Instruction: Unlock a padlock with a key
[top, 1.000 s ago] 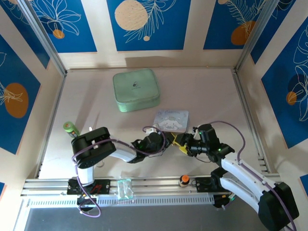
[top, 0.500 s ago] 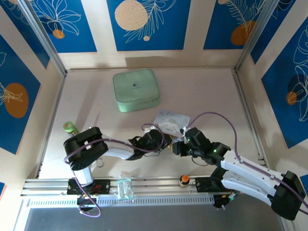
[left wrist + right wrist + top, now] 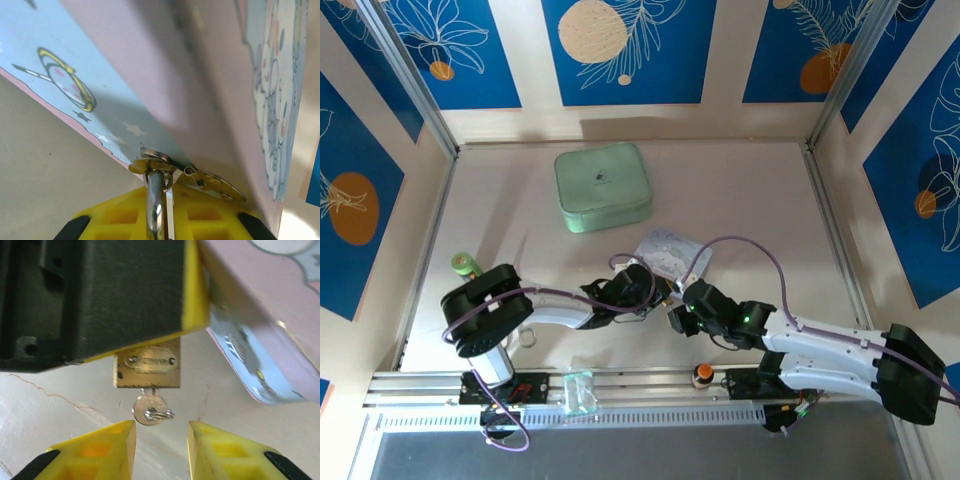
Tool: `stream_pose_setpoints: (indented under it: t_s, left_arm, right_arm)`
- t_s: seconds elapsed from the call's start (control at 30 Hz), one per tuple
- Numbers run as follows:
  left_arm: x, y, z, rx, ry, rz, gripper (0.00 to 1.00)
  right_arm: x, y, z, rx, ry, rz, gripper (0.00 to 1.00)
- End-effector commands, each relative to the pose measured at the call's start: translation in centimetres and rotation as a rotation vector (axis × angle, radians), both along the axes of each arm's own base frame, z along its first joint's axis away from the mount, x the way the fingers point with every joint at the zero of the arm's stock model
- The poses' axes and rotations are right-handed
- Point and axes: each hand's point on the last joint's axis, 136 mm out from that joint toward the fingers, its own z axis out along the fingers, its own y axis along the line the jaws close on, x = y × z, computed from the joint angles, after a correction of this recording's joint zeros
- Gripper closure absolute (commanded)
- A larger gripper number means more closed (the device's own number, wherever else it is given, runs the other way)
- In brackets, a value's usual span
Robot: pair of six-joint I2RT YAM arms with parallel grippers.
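Okay, my left gripper (image 3: 161, 222) is clamped on the padlock (image 3: 147, 369). I see the key (image 3: 149, 411) in its keyhole, my right gripper (image 3: 161, 442) spread apart either side.

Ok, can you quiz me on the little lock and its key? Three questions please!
1. True or false: the tiny silvery metal key is already in the small brass-gold padlock.
2. Which hand grips the padlock?
3. The right hand's yellow fingers are: A shut on the key, B open, C shut on the padlock.
Key: 1 true. 2 the left hand. 3 B.
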Motion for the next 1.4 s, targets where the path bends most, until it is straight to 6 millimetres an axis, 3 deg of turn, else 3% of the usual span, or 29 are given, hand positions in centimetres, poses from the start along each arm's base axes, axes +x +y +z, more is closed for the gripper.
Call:
stream_pose_setpoints:
  t_s: [0.0,0.23,0.37,0.4,0.53,0.7,0.8,0.93,1.1,1.17,1.3,1.37]
  left_arm:
    - [0.2,-1.1,3.2,-0.079,-0.033,-0.025,1.0]
    - [-0.4,-1.5,3.3,-0.121,-0.009,-0.038,1.0]
    - [-0.5,-1.6,3.5,-0.149,-0.002,-0.038,1.0]
    - [-0.6,-1.5,3.4,-0.139,-0.002,-0.043,1.0]
    - [-0.8,-1.7,3.0,-0.12,-0.004,-0.07,1.0]
    - [-1.1,-1.7,2.3,-0.119,-0.01,-0.087,1.0]
    - [-1.1,-1.7,2.0,-0.107,-0.025,-0.104,0.98]
    - [-1.4,-1.1,1.3,0.003,-0.054,-0.145,0.95]
    - [-1.4,2.2,-1.1,0.294,-0.066,-0.211,0.99]
    - [-1.5,3.2,-1.9,0.354,-0.065,-0.234,0.99]
    - [-1.5,5.7,-2.9,0.548,-0.08,-0.302,0.97]
    - [-1.4,7.1,-3.1,0.638,-0.083,-0.323,0.95]
  right_arm:
    - [1.1,1.9,1.8,0.051,-0.084,0.037,0.67]
    - [2.1,2.8,1.0,-0.006,-0.088,0.047,0.72]
    - [2.5,2.9,1.2,-0.015,-0.104,0.041,0.87]
    - [2.5,3.0,1.4,0.003,-0.109,0.042,0.92]
    - [2.0,3.8,2.0,0.142,-0.051,0.086,0.97]
    - [0.8,4.4,2.9,0.414,0.142,0.147,0.98]
    - [0.5,4.4,2.8,0.463,0.224,0.155,0.98]
    - [1.0,3.4,0.7,0.336,0.311,0.067,0.84]
    - [2.1,0.8,-0.9,0.265,0.342,-0.159,0.47]
    - [2.4,0.1,-1.1,0.254,0.33,-0.218,0.39]
    - [3.3,-2.1,-2.0,0.192,0.342,-0.358,0.39]
    - [3.5,-2.3,-2.2,0.187,0.343,-0.371,0.4]
